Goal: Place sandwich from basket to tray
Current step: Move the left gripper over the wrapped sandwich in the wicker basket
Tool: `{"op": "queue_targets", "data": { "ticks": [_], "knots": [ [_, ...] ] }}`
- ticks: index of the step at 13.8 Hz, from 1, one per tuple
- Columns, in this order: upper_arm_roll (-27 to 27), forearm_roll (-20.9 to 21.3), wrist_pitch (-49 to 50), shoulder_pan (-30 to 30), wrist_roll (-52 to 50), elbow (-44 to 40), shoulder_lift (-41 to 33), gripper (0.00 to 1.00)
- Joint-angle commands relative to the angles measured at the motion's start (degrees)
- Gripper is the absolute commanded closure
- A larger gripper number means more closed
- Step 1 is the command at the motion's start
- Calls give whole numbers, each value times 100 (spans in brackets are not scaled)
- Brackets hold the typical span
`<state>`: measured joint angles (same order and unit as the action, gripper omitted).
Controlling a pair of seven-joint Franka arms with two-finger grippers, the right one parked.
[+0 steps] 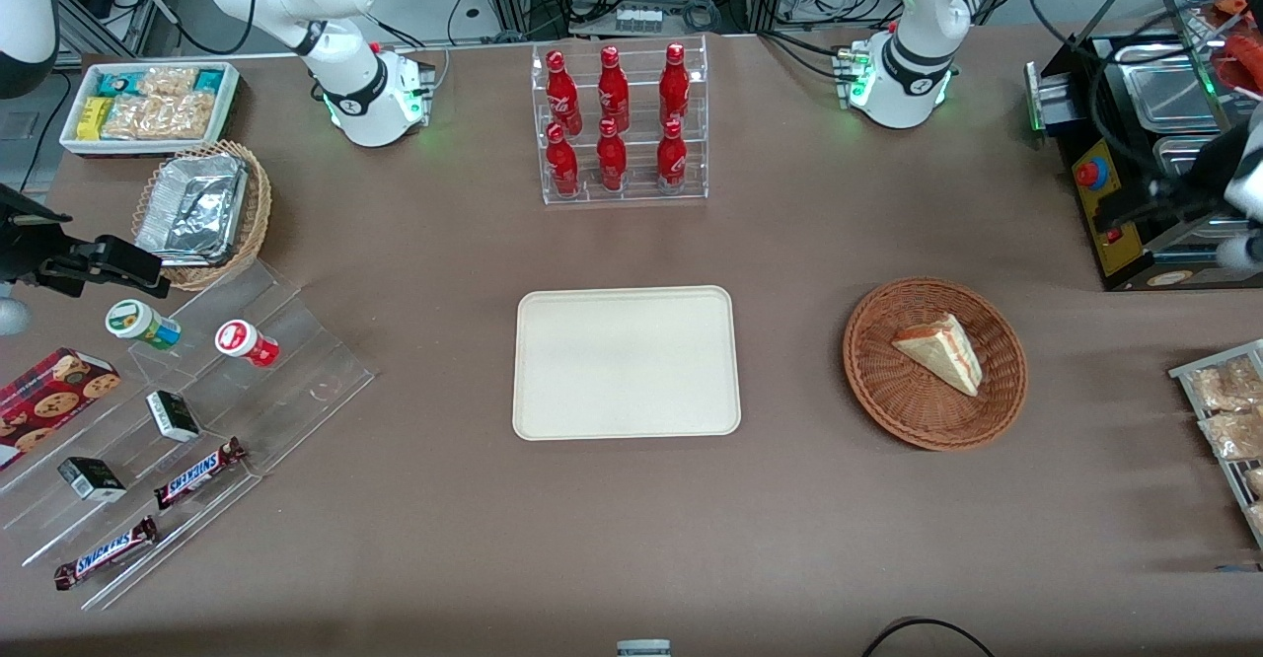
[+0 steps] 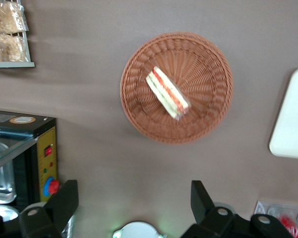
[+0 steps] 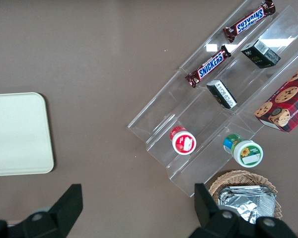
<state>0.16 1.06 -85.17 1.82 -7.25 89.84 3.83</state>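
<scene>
The sandwich, a white bread wedge with red and green filling, lies in the round reddish-brown wicker basket toward the working arm's end of the table. The cream-white tray lies flat at the table's middle, beside the basket, with nothing on it. My left gripper hangs high above the table near the black machine, farther from the front camera than the basket and apart from it. The left wrist view shows its gripper open and empty, with the sandwich, the basket and a tray corner below.
A clear rack of red bottles stands farther back than the tray. A black machine with a red button and a rack of snack packets flank the basket. Clear acrylic steps with snacks lie toward the parked arm's end.
</scene>
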Motion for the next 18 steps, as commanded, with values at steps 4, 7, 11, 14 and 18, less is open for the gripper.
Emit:
{"op": "queue_targets", "data": {
  "ticks": [4, 7, 11, 14, 18],
  "knots": [
    [10, 79, -1570, 108, -1197, 876, 381, 0],
    [-7, 79, -1827, 38, -1989, 965, 636, 0],
    [-51, 52, -3000, -234, -2779, 2087, 593, 0],
    [-43, 70, -3742, -586, -3624, 2687, 619, 0],
    [-43, 262, -4314, -701, -4223, 3433, 549, 0]
  ]
}}
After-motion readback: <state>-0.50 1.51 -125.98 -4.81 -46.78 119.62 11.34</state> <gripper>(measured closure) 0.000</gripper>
